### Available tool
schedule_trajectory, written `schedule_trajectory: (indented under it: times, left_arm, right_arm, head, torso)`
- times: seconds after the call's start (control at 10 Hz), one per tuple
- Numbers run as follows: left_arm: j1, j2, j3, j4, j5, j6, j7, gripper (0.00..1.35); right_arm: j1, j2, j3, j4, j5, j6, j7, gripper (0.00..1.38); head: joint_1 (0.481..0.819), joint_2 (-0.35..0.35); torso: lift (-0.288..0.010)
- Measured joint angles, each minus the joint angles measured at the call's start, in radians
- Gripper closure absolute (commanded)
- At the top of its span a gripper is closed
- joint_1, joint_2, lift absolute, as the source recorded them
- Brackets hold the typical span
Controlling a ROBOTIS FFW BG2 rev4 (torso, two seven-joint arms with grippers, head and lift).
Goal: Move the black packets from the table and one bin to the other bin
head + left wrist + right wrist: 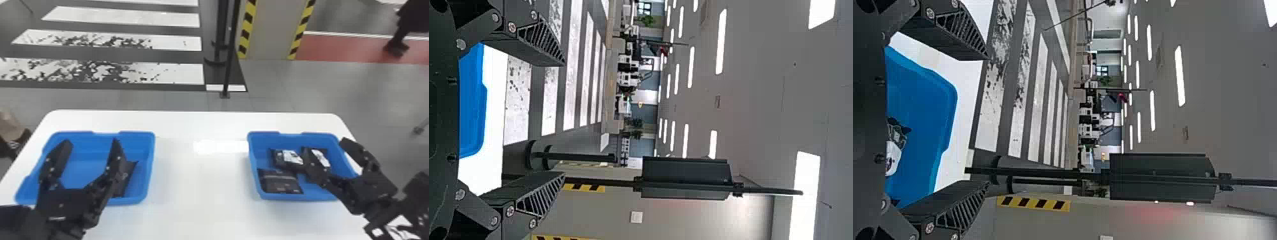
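Our left end effector and right end effector gape wide. One packet lies in the left bin, three packets in the right bin; we probably centre over the lone one, pinch gently, lift clear.

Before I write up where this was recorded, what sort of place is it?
Probably an indoor hall or workspace: striped floor markings, a hazard-taped pillar and rows of ceiling lights.
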Motion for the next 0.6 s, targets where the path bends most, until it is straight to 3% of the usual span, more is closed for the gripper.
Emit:
schedule_trajectory:
  times: [0.4,0.6]
  left_arm:
    - [-0.011,0.000,0.014,0.000,0.036,0.062,-0.009,0.27]
    - [-0.042,0.000,0.051,0.000,0.027,0.167,-0.033,0.28]
  right_arm:
    - [0.008,0.005,0.001,0.012,-0.036,-0.029,-0.006,0.14]
    - [0.008,0.005,0.001,0.016,-0.038,-0.029,-0.006,0.14]
  head:
    - [0.695,-0.090]
    - [0.695,-0.074]
  torso:
    - [-0.110]
    - [-0.110]
